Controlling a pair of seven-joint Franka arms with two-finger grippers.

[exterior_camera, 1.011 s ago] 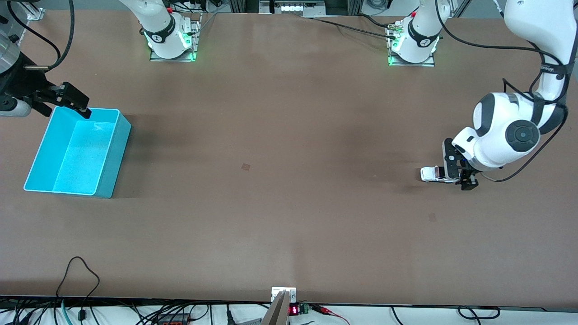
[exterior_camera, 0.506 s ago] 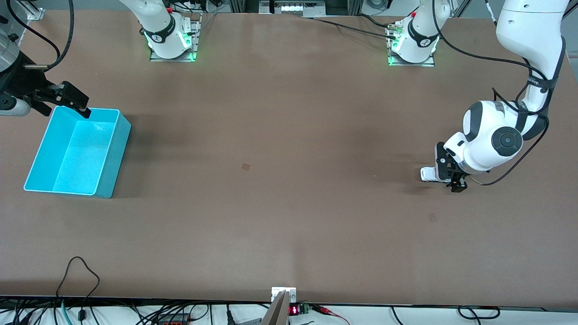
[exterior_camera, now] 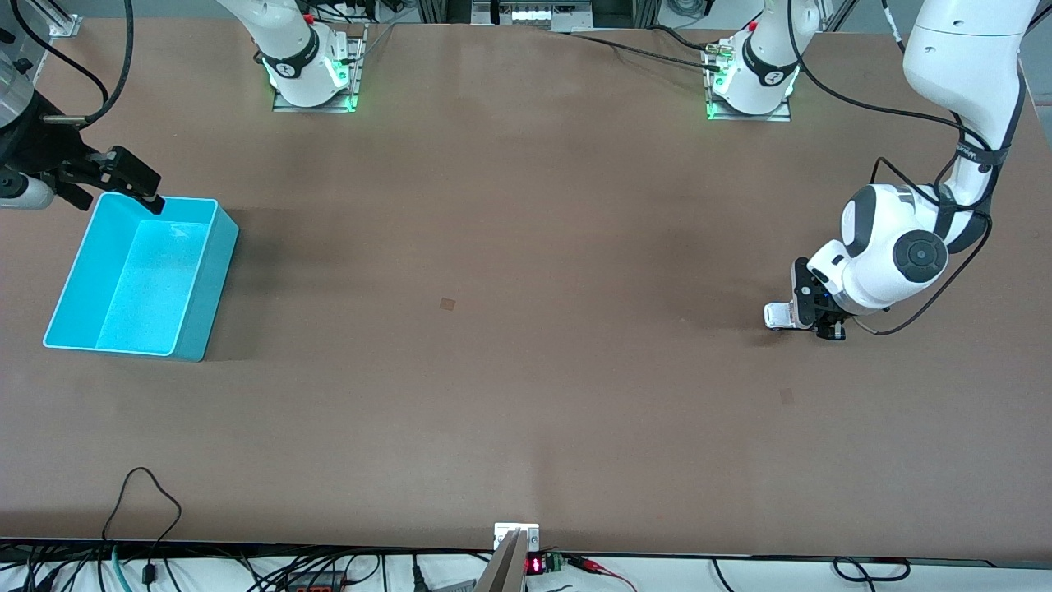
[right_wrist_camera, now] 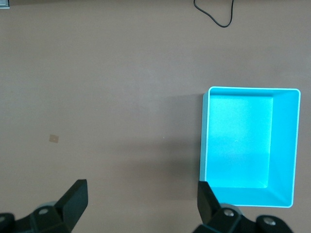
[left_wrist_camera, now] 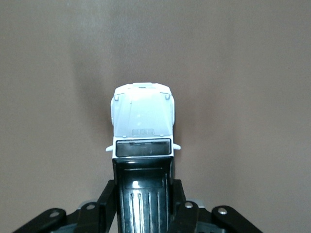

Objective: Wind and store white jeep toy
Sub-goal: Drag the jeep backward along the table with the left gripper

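Observation:
The white jeep toy [exterior_camera: 777,316] stands on the table near the left arm's end. In the left wrist view its white hood [left_wrist_camera: 142,116] points away from the camera and its black roof panel runs back between the fingers. My left gripper [exterior_camera: 814,316] is down at the table, shut on the jeep's rear part [left_wrist_camera: 143,187], with the fingers pressed against both sides. My right gripper [exterior_camera: 119,197] waits open and empty above the farther rim of the turquoise bin [exterior_camera: 209,304]. In the right wrist view its fingers [right_wrist_camera: 75,196] stand wide apart beside the bin [right_wrist_camera: 204,145].
The bin holds nothing. A small brown patch [exterior_camera: 447,303] lies mid-table, and another [exterior_camera: 786,396] lies nearer the front camera than the jeep. Cables [exterior_camera: 144,493] run along the table's front edge. The arm bases [exterior_camera: 312,78] stand at the back.
My left arm has come down and shifted slightly toward the right arm's end, and its fingers have closed in on the jeep's rear. The jeep has barely moved. The right arm is still.

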